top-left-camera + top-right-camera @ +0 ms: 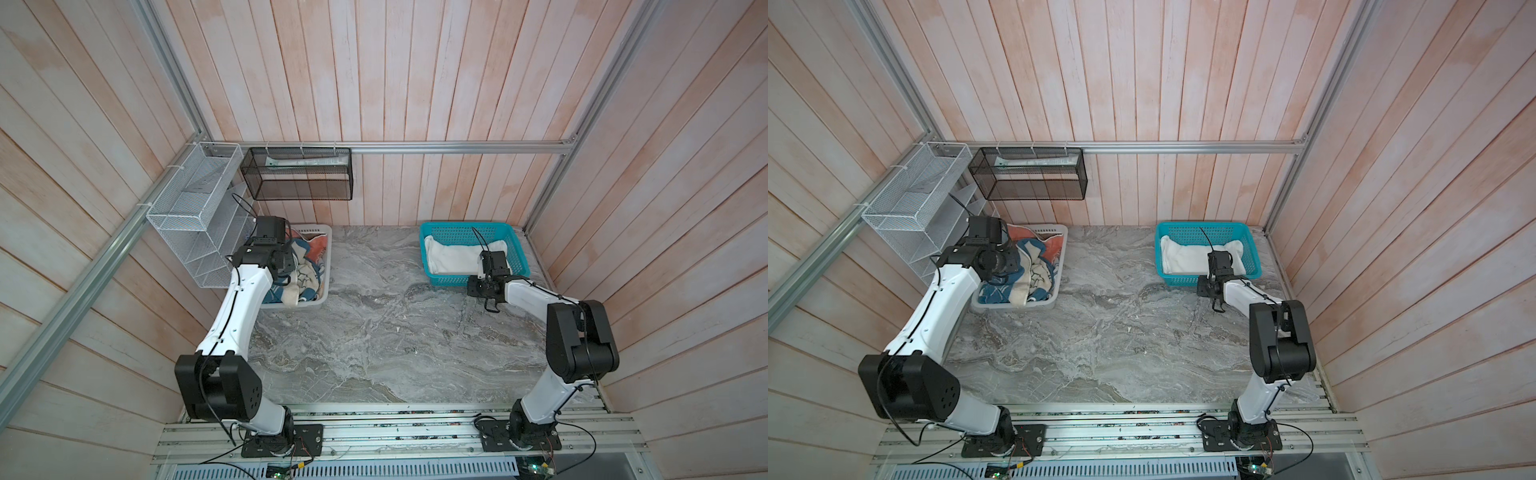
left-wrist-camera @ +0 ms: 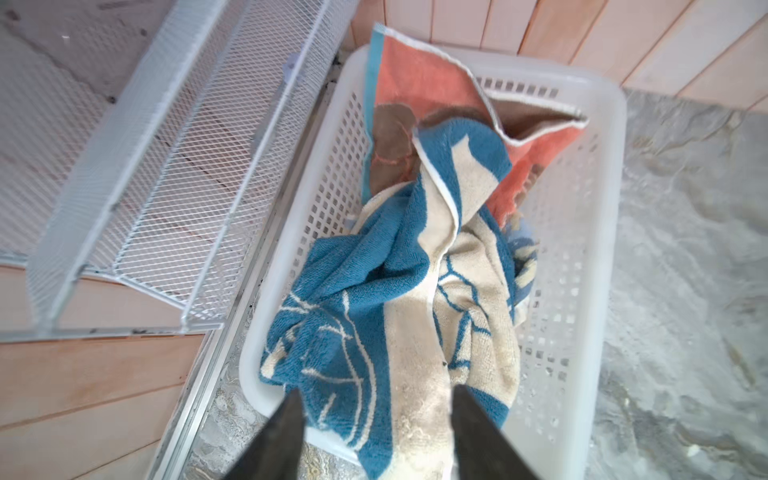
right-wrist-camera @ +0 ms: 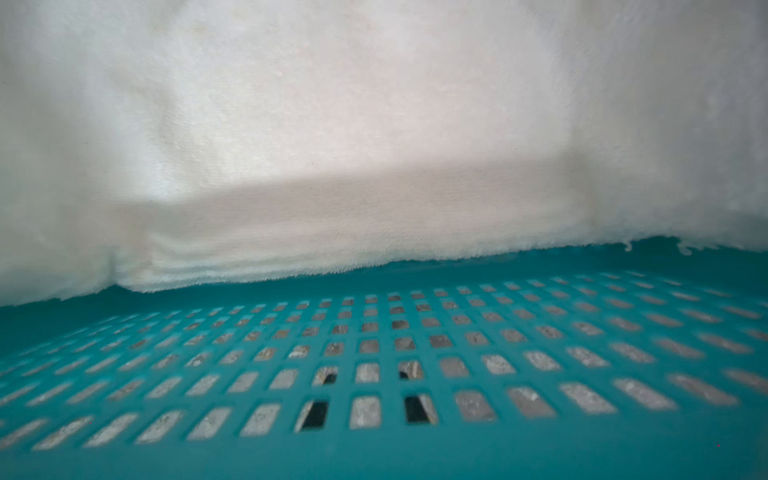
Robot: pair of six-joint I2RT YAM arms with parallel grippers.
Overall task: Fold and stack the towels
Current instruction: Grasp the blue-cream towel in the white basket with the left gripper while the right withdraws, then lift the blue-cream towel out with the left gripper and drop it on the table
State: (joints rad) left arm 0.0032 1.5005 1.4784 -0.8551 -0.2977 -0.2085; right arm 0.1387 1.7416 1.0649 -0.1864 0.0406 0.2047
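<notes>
The left gripper (image 2: 376,390) hangs over the near end of the white plastic basket (image 2: 598,124). Its jaws stand apart, with a cream band of the crumpled blue-cream towel (image 2: 357,299) between them. Behind that lies the coral-orange towel (image 2: 424,79), one edge draped over the far rim. This basket sits at the worktop's (image 1: 395,332) far left corner. At the far right corner, the teal basket (image 1: 465,230) holds the folded white towel (image 1: 453,255). The right gripper (image 1: 493,261) reaches down outside its near side, across the basket wall from that towel. Its jaws are slightly open.
</notes>
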